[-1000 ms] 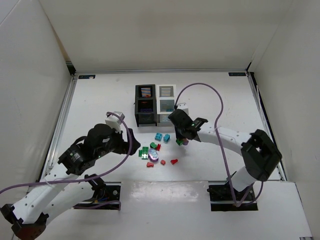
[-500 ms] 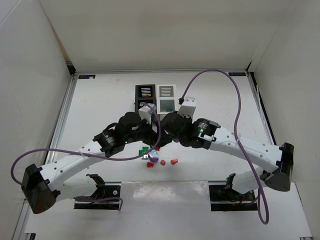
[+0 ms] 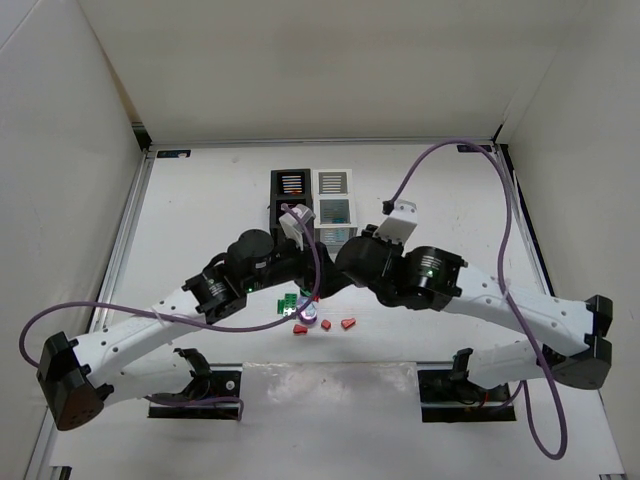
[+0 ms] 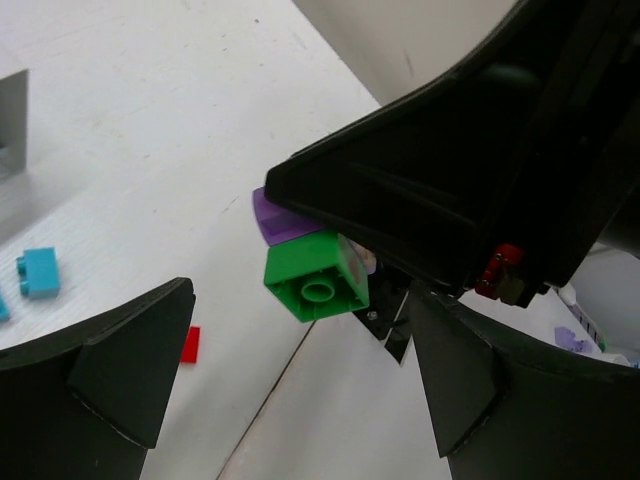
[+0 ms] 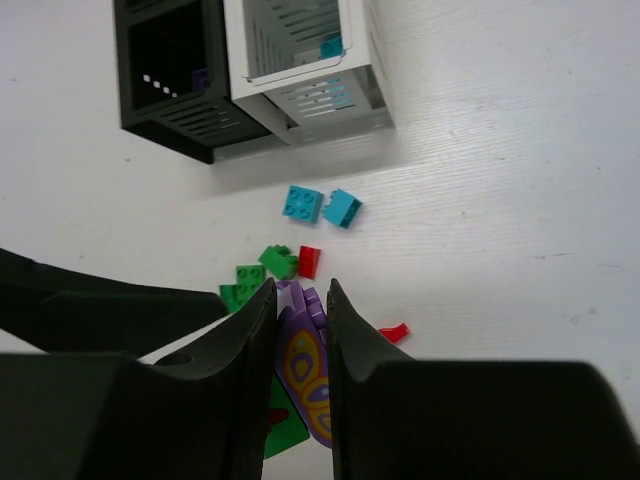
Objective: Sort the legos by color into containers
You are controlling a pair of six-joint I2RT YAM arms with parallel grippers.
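Note:
My right gripper [image 5: 301, 300] is shut on a purple lego [image 5: 305, 355] with a butterfly print, and a green lego [image 4: 318, 285] clings to its underside. The pair hangs above the table. My left gripper [image 4: 300, 335] is open, its fingers spread either side just short of that green lego, touching nothing. The black container [image 5: 165, 70] and the white container [image 5: 365, 50] stand side by side at the back. Loose legos lie below: two teal [image 5: 303, 203], green [image 5: 277, 261], red [image 5: 309, 261]. In the top view both grippers meet over the pile [image 3: 306, 313].
A teal piece [image 5: 331, 46] sits inside the white container and a small purple one [image 5: 201, 76] in the black. Red pieces [image 3: 348, 323] lie at the near side of the pile. Purple cables [image 3: 470, 160] loop over both arms. White walls enclose the table.
The left arm has swung in to the middle of the table. The left gripper now faces the lego pair that the right gripper has carried up from the table.

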